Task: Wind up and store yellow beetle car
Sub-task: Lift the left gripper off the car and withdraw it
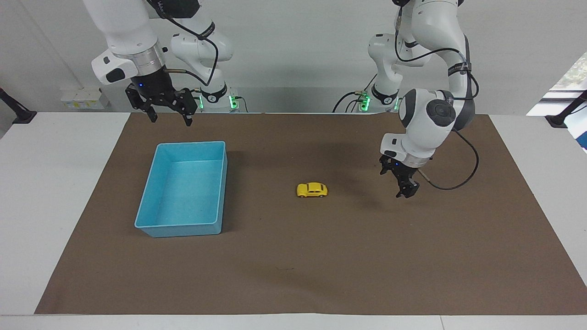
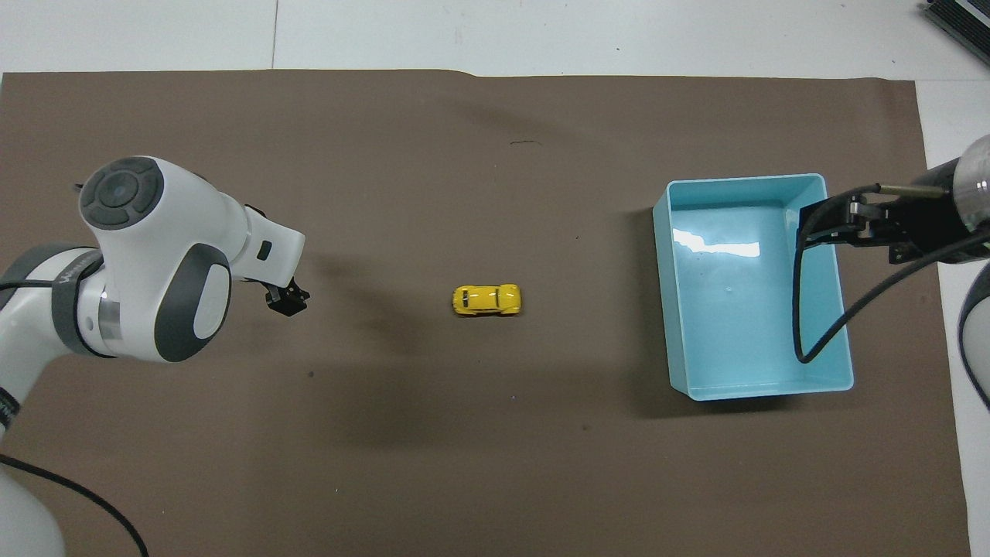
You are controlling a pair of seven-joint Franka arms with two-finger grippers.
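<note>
The yellow beetle car [image 1: 312, 189] [image 2: 486, 300] stands on its wheels on the brown mat near the table's middle, touched by nothing. My left gripper [image 1: 400, 184] [image 2: 287, 299] hangs open and empty well above the mat, toward the left arm's end from the car, with a clear gap between them. The blue bin [image 1: 183, 229] [image 2: 762, 391] sits empty toward the right arm's end. My right gripper [image 1: 170, 120] [image 2: 831, 224] waits open and empty, raised over the bin.
The brown mat [image 1: 293, 275] [image 2: 464, 464] covers most of the white table. A black cable [image 2: 797, 309] from the right arm hangs over the bin in the overhead view.
</note>
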